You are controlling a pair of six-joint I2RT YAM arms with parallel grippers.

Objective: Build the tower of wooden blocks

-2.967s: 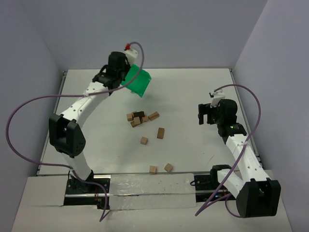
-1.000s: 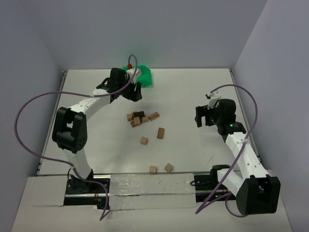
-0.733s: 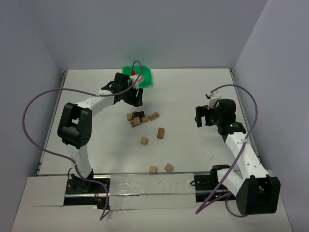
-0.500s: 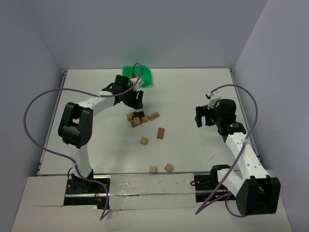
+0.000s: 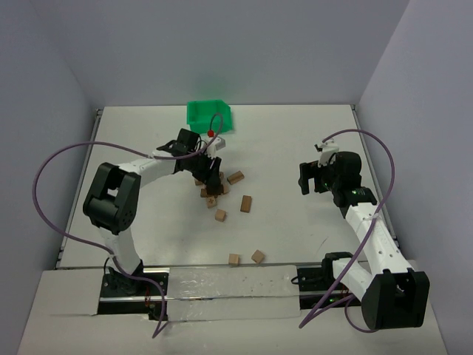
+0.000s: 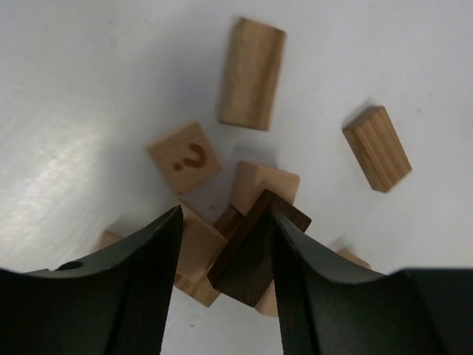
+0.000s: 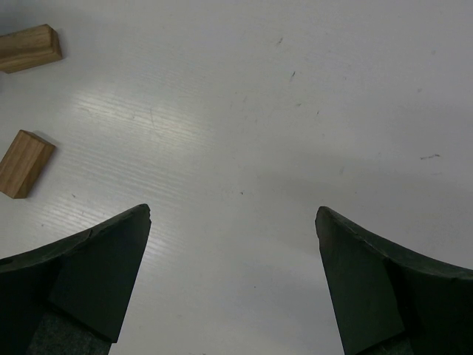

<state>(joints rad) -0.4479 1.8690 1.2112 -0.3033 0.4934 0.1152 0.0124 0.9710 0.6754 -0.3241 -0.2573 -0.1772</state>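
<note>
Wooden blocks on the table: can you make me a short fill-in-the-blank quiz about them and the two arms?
The bin at the far edge of the table is ___ in colour.
The left pincer straddles a ___ brown block.
The right pincer is wide open and holds ___.
One pale block bears a burnt-in ___ mark.
Missing words: green; dark; nothing; question.

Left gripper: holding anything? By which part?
Cannot tell: left gripper straddles a dark brown block and a tan block, neither lifted. Right gripper open, empty.
</note>
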